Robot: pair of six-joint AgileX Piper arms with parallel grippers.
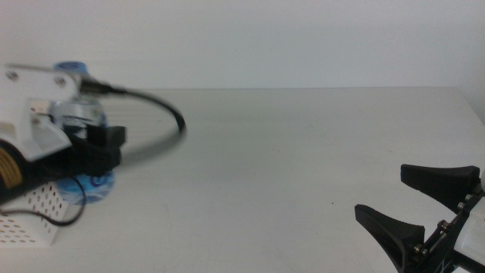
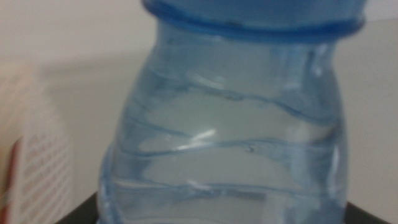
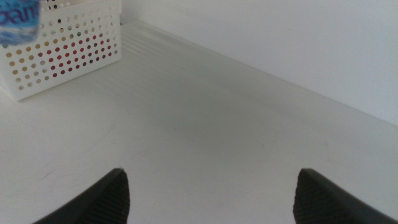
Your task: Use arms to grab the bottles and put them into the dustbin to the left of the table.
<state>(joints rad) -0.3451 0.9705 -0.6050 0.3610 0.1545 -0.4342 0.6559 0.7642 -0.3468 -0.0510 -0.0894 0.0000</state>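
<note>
**One bottle held beside the bin**

One clear water bottle (image 1: 82, 114) stands upright, cap up, clamped in the left tool (image 1: 97, 145) beside the white perforated bin (image 1: 34, 216) at the table's (image 1: 303, 152) left edge. Red shows through the bin's holes. The right tool (image 1: 424, 205) waits near-right, jaws wide apart, holding nothing.

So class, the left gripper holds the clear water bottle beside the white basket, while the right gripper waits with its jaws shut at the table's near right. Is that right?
One detail is wrong: the right gripper has its jaws wide open, not shut, as the right wrist view shows. The rest stands: the left gripper holds the water bottle beside the white basket.
</note>
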